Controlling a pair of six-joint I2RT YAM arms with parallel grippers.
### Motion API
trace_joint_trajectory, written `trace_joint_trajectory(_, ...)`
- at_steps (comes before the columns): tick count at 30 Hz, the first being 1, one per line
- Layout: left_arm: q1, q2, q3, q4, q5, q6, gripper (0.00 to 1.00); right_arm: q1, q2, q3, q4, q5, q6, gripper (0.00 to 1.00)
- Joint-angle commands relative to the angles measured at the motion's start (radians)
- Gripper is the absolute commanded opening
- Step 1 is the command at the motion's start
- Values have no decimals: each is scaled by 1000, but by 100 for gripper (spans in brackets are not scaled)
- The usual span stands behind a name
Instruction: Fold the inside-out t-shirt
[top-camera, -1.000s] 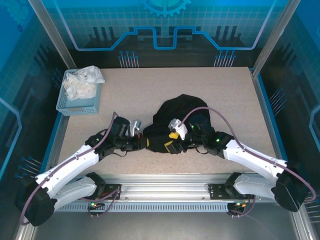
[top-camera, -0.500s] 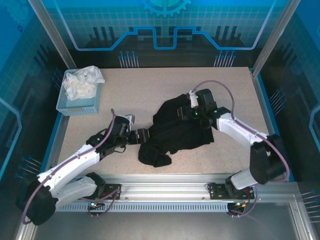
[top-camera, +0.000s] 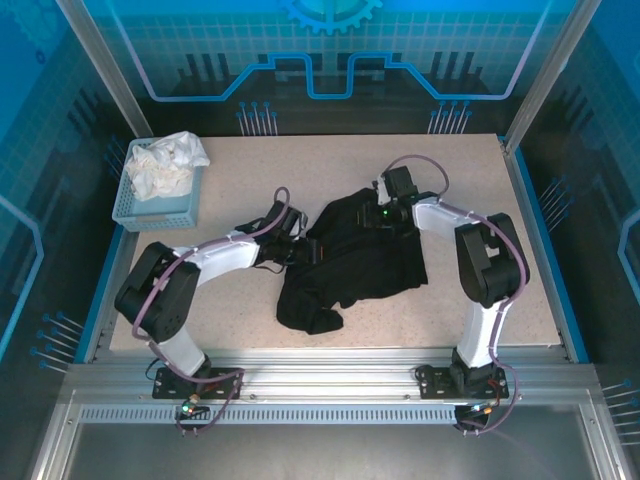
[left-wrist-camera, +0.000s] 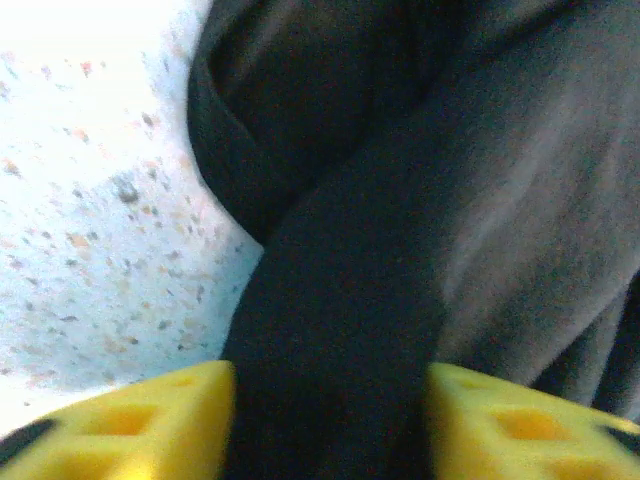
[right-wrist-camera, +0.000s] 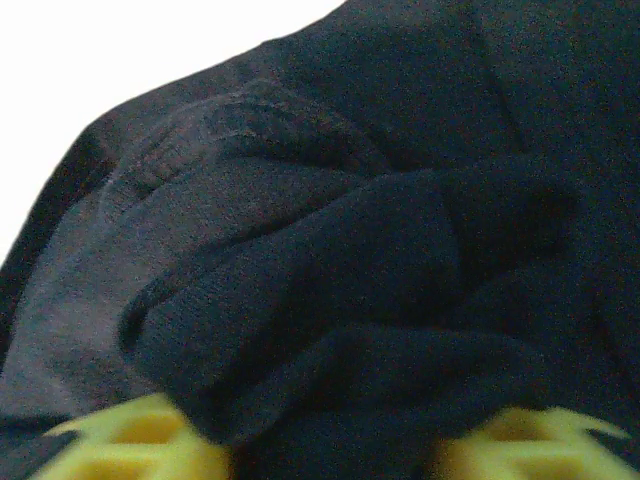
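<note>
The inside-out t-shirt (top-camera: 352, 265) lies crumpled and black in the middle of the table, with no print showing. My left gripper (top-camera: 300, 240) is at the shirt's left edge. In the left wrist view a dark fold (left-wrist-camera: 340, 300) fills the gap between the yellow fingers (left-wrist-camera: 150, 425), touching both; the left gripper (left-wrist-camera: 330, 400) is closing on it. My right gripper (top-camera: 385, 213) is at the shirt's far right edge. In the right wrist view bunched cloth (right-wrist-camera: 330, 250) bulges between the pads, with the right gripper (right-wrist-camera: 330, 440) closing on it.
A pale blue basket (top-camera: 160, 208) with a white cloth (top-camera: 165, 165) stands at the back left of the speckled table (top-camera: 250, 170). Metal frame posts and blue panels wall the table on three sides. Bare tabletop lies left, right and behind the shirt.
Both grippers left the shirt's near edge. The left one opened, moved up to the shirt's left edge and is closing again. The right one swung to the far edge. The shirt now lies more spread out.
</note>
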Motion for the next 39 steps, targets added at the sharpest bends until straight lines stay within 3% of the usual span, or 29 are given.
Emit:
trace_joint_trajectory(1, 18, 25, 78, 50, 72, 28, 15, -33, 1, 90, 71, -88, 40, 20)
trace_joint_trajectory(2, 30, 30, 106, 52, 68, 22, 3, -42, -9, 108, 84, -94, 47, 15)
trace_joint_trajectory(3, 39, 23, 128, 62, 46, 20, 0, -52, -25, 132, 98, -104, 51, 12)
trace_joint_trajectory(7, 66, -100, 240, 107, -73, 65, 0, -91, -126, 255, 123, -145, 33, 4)
trace_joint_trajectory(11, 67, -256, 336, 215, -73, 114, 0, -93, -267, 386, 73, -153, -53, 1)
trace_joint_trajectory(14, 61, -376, 262, 309, -45, 124, 0, -90, -401, 346, 51, -150, -81, 1)
trace_joint_trajectory(16, 47, -460, 156, 334, -34, 132, 0, -74, -512, 224, 56, -125, -87, 3)
trace_joint_trajectory(19, 5, -584, -67, 294, -29, 124, 12, -29, -691, -55, 45, -41, -83, 14)
trace_joint_trajectory(21, -22, -660, -232, 222, -66, 109, 33, 14, -795, -253, 9, 45, -65, 33)
trace_joint_trajectory(23, -24, -718, -363, 160, -82, 71, 45, 41, -856, -423, 5, 67, -28, 45)
trace_joint_trajectory(25, -24, -777, -450, 106, -103, 52, 54, 61, -872, -521, 5, 51, -8, 55)
trace_joint_trajectory(28, -24, -838, -487, 84, -150, 39, 68, 105, -832, -574, 19, 71, 1, 61)
trace_joint_trajectory(31, -25, -788, -456, 135, -140, 15, 72, 132, -733, -558, 74, 60, 12, 63)
trace_joint_trajectory(39, -79, -413, -227, 166, -111, 69, 72, 141, -496, -386, 7, 126, -24, 64)
